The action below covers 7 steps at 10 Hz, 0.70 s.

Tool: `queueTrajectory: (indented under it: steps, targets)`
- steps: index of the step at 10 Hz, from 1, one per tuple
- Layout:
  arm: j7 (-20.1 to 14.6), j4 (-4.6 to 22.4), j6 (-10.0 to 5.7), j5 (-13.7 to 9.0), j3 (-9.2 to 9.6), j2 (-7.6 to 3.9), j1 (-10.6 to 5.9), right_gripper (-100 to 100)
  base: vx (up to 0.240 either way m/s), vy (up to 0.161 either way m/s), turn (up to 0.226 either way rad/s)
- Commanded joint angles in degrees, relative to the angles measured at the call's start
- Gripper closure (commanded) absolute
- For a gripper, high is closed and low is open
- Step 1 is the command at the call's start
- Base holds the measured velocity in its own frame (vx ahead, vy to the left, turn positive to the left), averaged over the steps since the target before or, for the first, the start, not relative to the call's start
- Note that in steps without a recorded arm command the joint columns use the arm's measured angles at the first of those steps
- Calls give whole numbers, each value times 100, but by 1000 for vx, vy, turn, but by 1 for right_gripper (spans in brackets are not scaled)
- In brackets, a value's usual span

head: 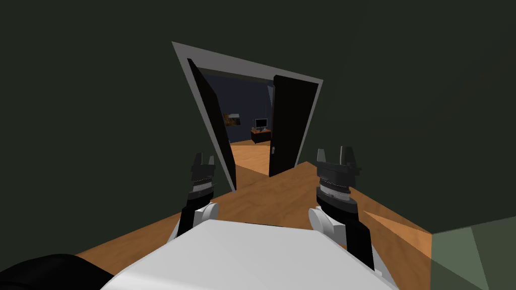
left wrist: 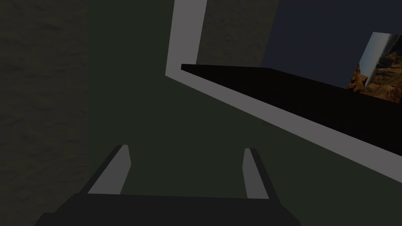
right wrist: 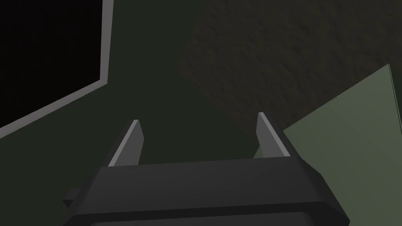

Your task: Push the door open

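The approach is in hand. The doorway stands far ahead across the orange wooden floor [head: 282, 196], set in a light grey door frame [head: 252, 63] in the dark green wall [head: 101, 100]. The left black flat door leaf [head: 214, 126] stands wide open. The right black flat door leaf [head: 284, 126], with a small pale handle [head: 272, 150] at its left edge, partly covers the opening. The left gripper [head: 203, 160] and right gripper [head: 336, 152] hang near, fingers spread, holding nothing, well apart from both leaves. The next move likely calls for driving closer and pressing a gripper on the right leaf near its handle edge.
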<state>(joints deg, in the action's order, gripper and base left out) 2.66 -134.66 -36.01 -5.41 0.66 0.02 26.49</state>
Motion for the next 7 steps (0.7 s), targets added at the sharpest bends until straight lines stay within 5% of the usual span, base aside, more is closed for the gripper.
queueTrajectory:
  steps: [1, 7]
  targets:
    - [-9, 209, -21, 3, 26, -48, -79, -100, 46, -21, 19]
    - [-38, 902, -92, 13, 113, -172, -341, -100, 79, -36, 25]
